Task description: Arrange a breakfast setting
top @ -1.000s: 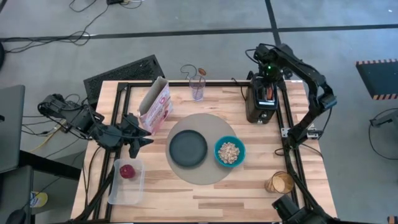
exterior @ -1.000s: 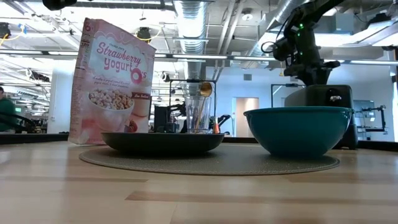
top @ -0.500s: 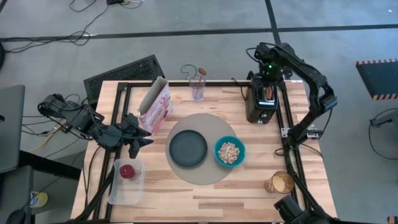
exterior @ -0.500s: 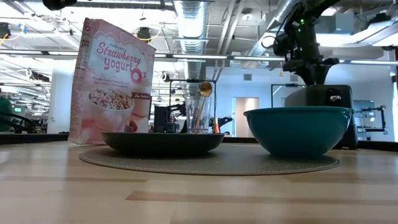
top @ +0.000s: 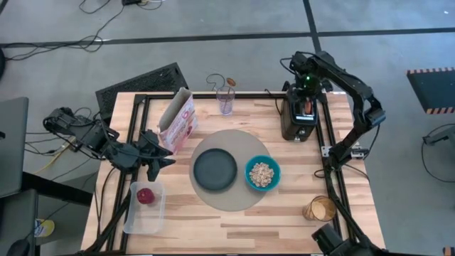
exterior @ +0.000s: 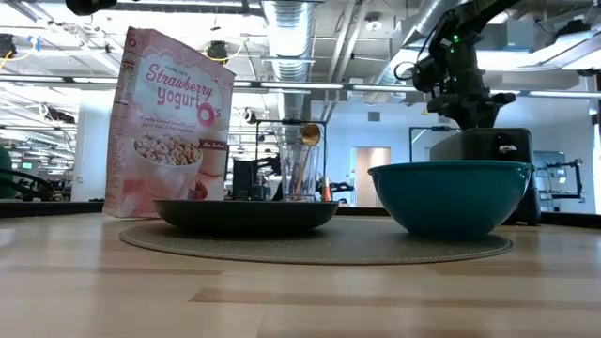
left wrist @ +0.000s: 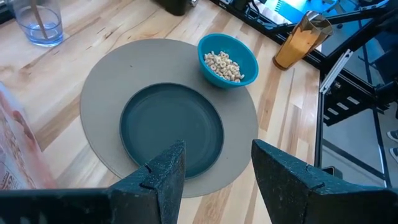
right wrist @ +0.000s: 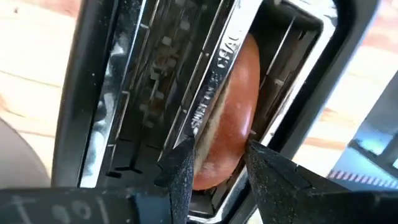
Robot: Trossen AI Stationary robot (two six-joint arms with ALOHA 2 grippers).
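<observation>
Right gripper [right wrist: 214, 163] jaws parted astride toasted bread [right wrist: 227, 112] upright in toaster [top: 298, 117], tabletop's 1 o'clock; nothing gripped yet.

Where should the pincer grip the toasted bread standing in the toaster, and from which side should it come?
Grip the bread's exposed rounded top edge, coming straight down from above. It stands upright in the toaster's slot, whose walls cover its faces. The right pincer straddles it, fingers apart.

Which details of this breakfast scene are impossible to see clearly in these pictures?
- Round toasted bread: right wrist view, lower part hidden inside the black toaster.
- Beige cereal: low view, hidden by the teal bowl wall.
- Small red apple: absent from the low view.
</observation>
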